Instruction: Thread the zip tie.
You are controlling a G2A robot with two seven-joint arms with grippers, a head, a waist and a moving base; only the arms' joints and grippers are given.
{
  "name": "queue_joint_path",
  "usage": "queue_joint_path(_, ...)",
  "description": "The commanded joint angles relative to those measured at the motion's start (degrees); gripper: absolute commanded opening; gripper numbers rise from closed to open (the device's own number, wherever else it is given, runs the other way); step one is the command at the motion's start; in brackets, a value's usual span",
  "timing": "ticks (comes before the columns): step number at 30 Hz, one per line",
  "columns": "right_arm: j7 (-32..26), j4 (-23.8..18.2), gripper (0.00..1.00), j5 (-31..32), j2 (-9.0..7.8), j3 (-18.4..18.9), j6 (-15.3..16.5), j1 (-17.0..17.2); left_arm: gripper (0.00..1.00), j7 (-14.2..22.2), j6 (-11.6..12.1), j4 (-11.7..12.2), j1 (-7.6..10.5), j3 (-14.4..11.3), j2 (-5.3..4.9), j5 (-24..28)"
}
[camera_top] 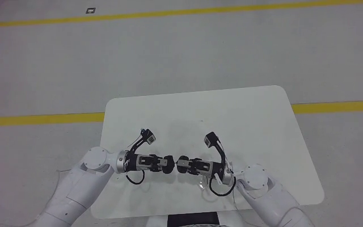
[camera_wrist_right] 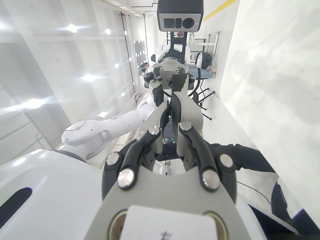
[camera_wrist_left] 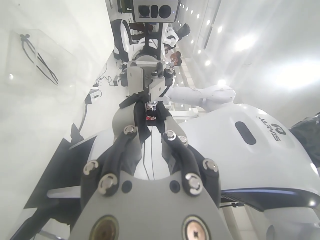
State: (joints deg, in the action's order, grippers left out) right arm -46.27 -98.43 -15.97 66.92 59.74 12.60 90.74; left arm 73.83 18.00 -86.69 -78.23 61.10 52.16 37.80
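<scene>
At the near edge of the table (camera_top: 227,113), centre: both arms lie level and meet tip to tip. Left claw (camera_top: 172,163) faces right claw (camera_top: 182,164), tips almost touching.

Right wrist view: right claw (camera_wrist_right: 172,101) is closed on the zip tie (camera_wrist_right: 175,108). The ribbed black rubber pad lies along the inner face of one finger (camera_wrist_right: 190,112).

Left wrist view: left claw (camera_wrist_left: 149,103) is still slightly open, a black piece across its tips. A narrow gap shows farther back between the pads (camera_wrist_left: 138,123).

The zip tie is off the table, held in the air by the right claw. Whether the tail has entered the head: cannot tell.

On the table, close beside the right claw: a clear pouch (camera_wrist_left: 57,48) with spare ties (camera_wrist_left: 30,51), black.

Beyond the table: grey floor with yellow lines (camera_top: 170,12).
</scene>
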Motion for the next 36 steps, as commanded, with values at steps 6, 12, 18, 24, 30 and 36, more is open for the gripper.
queue_joint_path(6,-0.46,0.23,0.0,-0.19,-0.15,-0.65,0.31,-0.19,0.09,-0.36,-0.37,-0.15,0.1,-0.17,-0.11,-0.33)
queue_joint_path(12,-0.59,0.38,0.0,-0.23,-0.26,-1.13,0.22,-0.57,0.06,-0.57,-0.61,-0.22,0.16,-0.32,-0.2,-0.4)
queue_joint_path(18,-0.39,0.57,0.0,-0.55,-0.36,-1.48,0.55,-0.74,0.06,-0.59,-0.63,-0.19,0.3,-0.52,-0.25,-0.36)
queue_joint_path(24,-0.22,0.7,0.0,-0.7,-0.49,-1.72,0.61,-0.87,0.06,-0.59,-0.58,-0.16,0.47,-0.77,-0.29,-0.27)
queue_joint_path(30,-0.12,0.81,0.0,-0.87,-0.61,-1.99,0.59,-1.03,0.04,-0.57,-0.58,-0.12,0.61,-1.0,-0.33,-0.19)
queue_joint_path(36,0.21,1.05,0.0,-1.06,-0.71,-2.17,0.65,-1.25,0.0,-0.6,-0.56,-0.03,0.74,-1.17,-0.4,-0.26)
